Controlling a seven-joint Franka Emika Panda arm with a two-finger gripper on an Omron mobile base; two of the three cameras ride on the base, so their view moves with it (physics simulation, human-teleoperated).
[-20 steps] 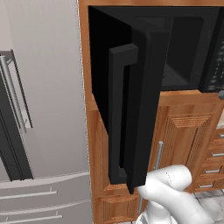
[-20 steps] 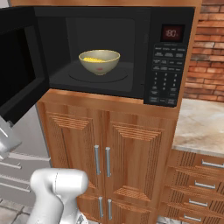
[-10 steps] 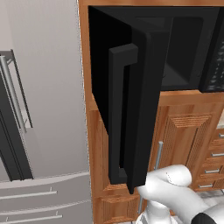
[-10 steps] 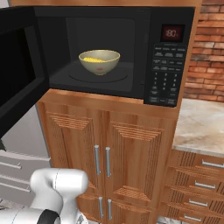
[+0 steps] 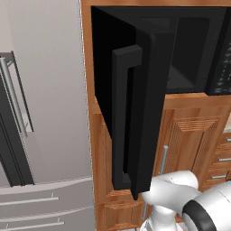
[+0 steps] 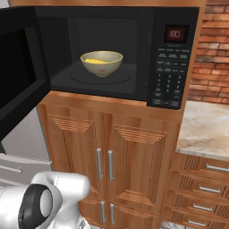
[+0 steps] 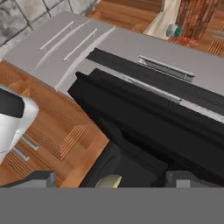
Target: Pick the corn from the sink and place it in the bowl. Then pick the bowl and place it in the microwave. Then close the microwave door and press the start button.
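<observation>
Door (image 5: pixel 135 99) of the microwave (image 6: pixel 172 58) stands swung out wide on its left side, its thick bar handle (image 5: pixel 122 117) facing the left base view and its lower corner hanging just above the arm's white elbow. Open room lies in front of the cavity, between the door's free edge and the control strip at the right. Inside, the bowl (image 6: pixel 101 63) sits on the cavity floor, a little left of centre and well back from the front lip, with clear floor all round it. Corn (image 6: pixel 95 61) shows as a yellow patch inside the bowl; its shape is hard to make out. In the hand view the door (image 7: pixel 148 118) crosses the picture as a dark slab, with the grey fridge (image 7: pixel 131 48) beyond it and a pale sliver of the bowl's rim (image 7: pixel 108 181) cut off at the bottom. Gripper (image 7: pixel 109 178) tips rise at the two bottom corners, spread far apart, nothing between them.
</observation>
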